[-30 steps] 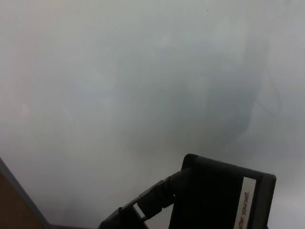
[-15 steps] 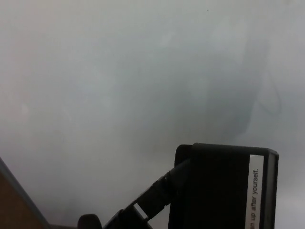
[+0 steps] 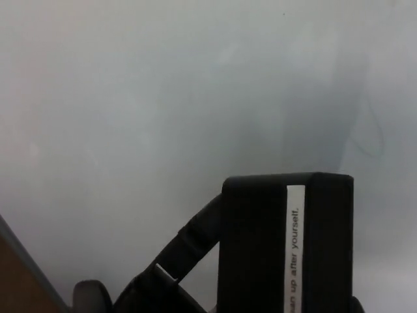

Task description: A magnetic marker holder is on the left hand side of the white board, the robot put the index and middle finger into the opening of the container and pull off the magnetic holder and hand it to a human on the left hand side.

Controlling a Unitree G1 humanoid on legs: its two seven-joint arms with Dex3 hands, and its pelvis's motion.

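Only the left robot hand (image 3: 153,283) shows, coming in low at the bottom of the head view, left of centre. It is black and mostly cut off by the picture's lower border. One thick finger (image 3: 192,241) stretches up and to the right in a slight curve, and its tip disappears behind the left side of the magnetic marker holder (image 3: 254,248), hooked into it. A small pale strip marks a joint partway along that finger. Left of it sits a rounded black tip (image 3: 91,297), apart from the extended finger; which digit it is cannot be told. No wrist or forearm shows.
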